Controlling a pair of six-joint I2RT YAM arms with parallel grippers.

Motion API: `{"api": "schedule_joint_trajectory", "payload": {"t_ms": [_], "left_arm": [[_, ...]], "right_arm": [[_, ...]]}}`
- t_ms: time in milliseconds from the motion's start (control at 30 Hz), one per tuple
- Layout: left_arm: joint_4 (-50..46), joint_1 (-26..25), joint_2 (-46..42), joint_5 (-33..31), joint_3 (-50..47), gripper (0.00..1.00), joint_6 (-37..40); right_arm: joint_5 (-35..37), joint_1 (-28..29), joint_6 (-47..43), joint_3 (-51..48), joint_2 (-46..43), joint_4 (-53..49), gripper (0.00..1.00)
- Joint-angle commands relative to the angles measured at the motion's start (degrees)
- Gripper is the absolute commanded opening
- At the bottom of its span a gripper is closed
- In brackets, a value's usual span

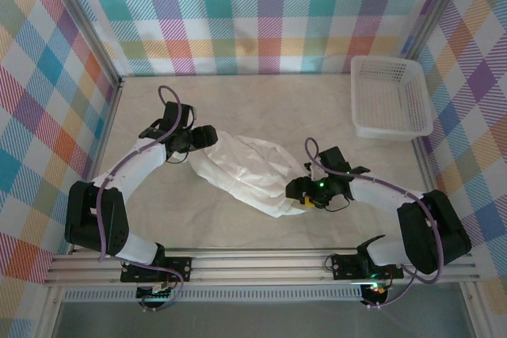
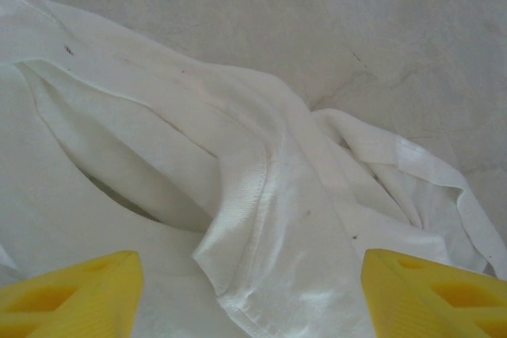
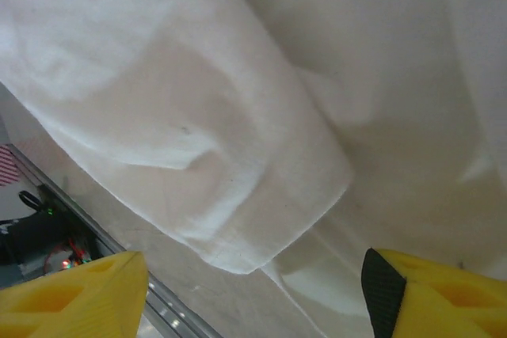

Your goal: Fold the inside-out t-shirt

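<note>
Between the left gripper (image 1: 206, 138) and the right gripper (image 1: 301, 195), the inside-out t-shirt (image 1: 245, 168) lies bunched in a crumpled band on the table (image 1: 261, 100). Both grippers are spread wide and hold nothing. A stitched hem lies just ahead of the left fingers (image 2: 71, 290), and a rounded fold lies ahead of the right fingers (image 3: 71, 294). The step looks like taking hold to spread the cloth flat, so each gripper should pinch one edge cleanly. The white mesh basket (image 1: 392, 96) stands well beyond the right gripper, out of the way.

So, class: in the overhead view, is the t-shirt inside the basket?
No, the t-shirt lies crumpled on the table; the basket stands apart at the right.
</note>
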Motion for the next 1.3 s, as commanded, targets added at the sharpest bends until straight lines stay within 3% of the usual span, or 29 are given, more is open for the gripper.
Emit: {"api": "schedule_joint_trajectory", "payload": {"t_ms": [0, 167, 433, 967, 1033, 1167, 1267], "left_arm": [[1.21, -1.07, 0.6, 1.48, 1.76, 0.73, 1.23], [2.96, -1.28, -1.74, 5.06, 0.44, 0.77, 3.57], [5.85, -1.28, -4.27, 4.32, -2.26, 0.78, 3.16], [5.83, -1.28, -3.78, 4.19, -2.16, 0.78, 3.38], [5.72, -1.28, -3.9, 3.98, -2.27, 0.78, 3.32], [5.77, -1.36, -3.77, 4.05, -2.35, 0.78, 3.23], [5.81, -1.39, -3.5, 4.05, -2.34, 0.78, 2.97]], "right_arm": [[-7.26, -0.34, 1.83, 0.36, 3.03, 5.35, 0.73], [-11.26, -0.39, 2.0, 1.33, 6.37, 7.89, 0.68], [-13.34, -0.36, 1.27, 1.48, 5.48, 10.11, 0.62], [-16.4, 0.06, 1.61, 1.33, 11.86, 12.29, 0.62], [-16.51, 0.17, 2.37, 0.3, 12.34, 13.53, 0.56], [-15.55, 0.25, 2.32, 0.18, 11.72, 12.7, 0.3], [-14.83, 0.57, 2.14, 0.19, 11.85, 12.05, 0.18]]}}
